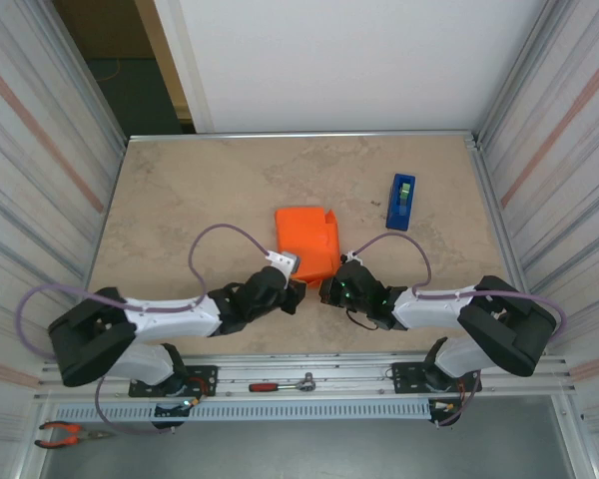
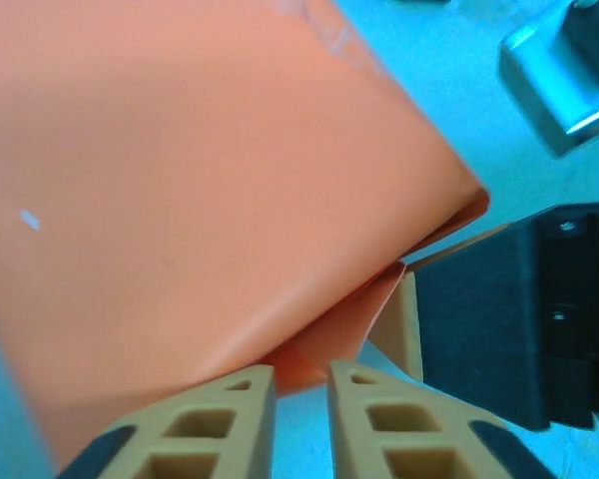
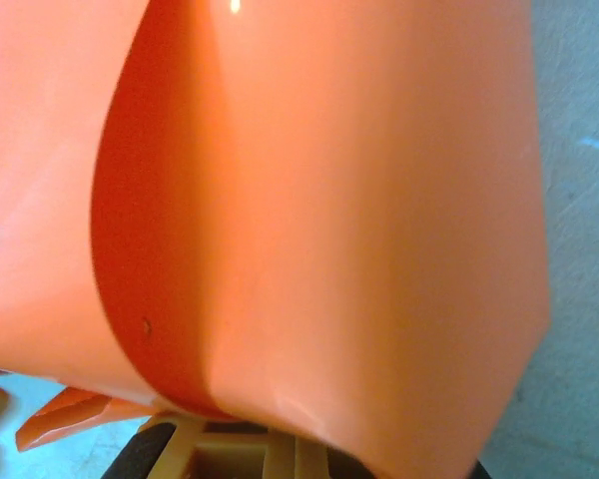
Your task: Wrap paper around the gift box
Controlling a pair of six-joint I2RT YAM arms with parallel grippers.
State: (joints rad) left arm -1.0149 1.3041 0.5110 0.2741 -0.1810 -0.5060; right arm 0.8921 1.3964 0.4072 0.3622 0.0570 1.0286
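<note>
Paper (image 1: 306, 242): bright orange sheet, folded into a squarish parcel at the middle of the table (image 1: 180, 200), just ahead of both grippers.
Parcel shape: flat top, with one flap standing up at the far right corner.
Parcel contents: hidden. The paper covers whatever is inside on every side shown.
Gift box: cannot be seen in any view. The parcel has a box-like outline, but what it holds cannot be confirmed.
Fold detail, right wrist view: one layer curves over another, leaving a shaded pocket open between them.
Left gripper (image 2: 301, 384): at the near left edge of the parcel. Jaws stand slightly apart, with a narrow strip of table visible between the fingers (image 2: 210, 419).
Left gripper contact: a small fold of paper hangs right at the fingertips. Whether they touch it cannot be told.
Right gripper (image 3: 280, 449): at the near right edge of the parcel, facing the left gripper, close but apart. Jaws closed.
Right gripper contact: paper drapes over the tips and hides them. Whether an edge is pinched cannot be told.
Tape dispenser (image 1: 401, 201): blue, lying on the table to the far right of the parcel, well apart from it.
Hand tools: a red-handled driver (image 1: 283, 384) lies on the rail between the arm bases. Orange-handled pliers (image 1: 70, 432) lie at the near left.
</note>
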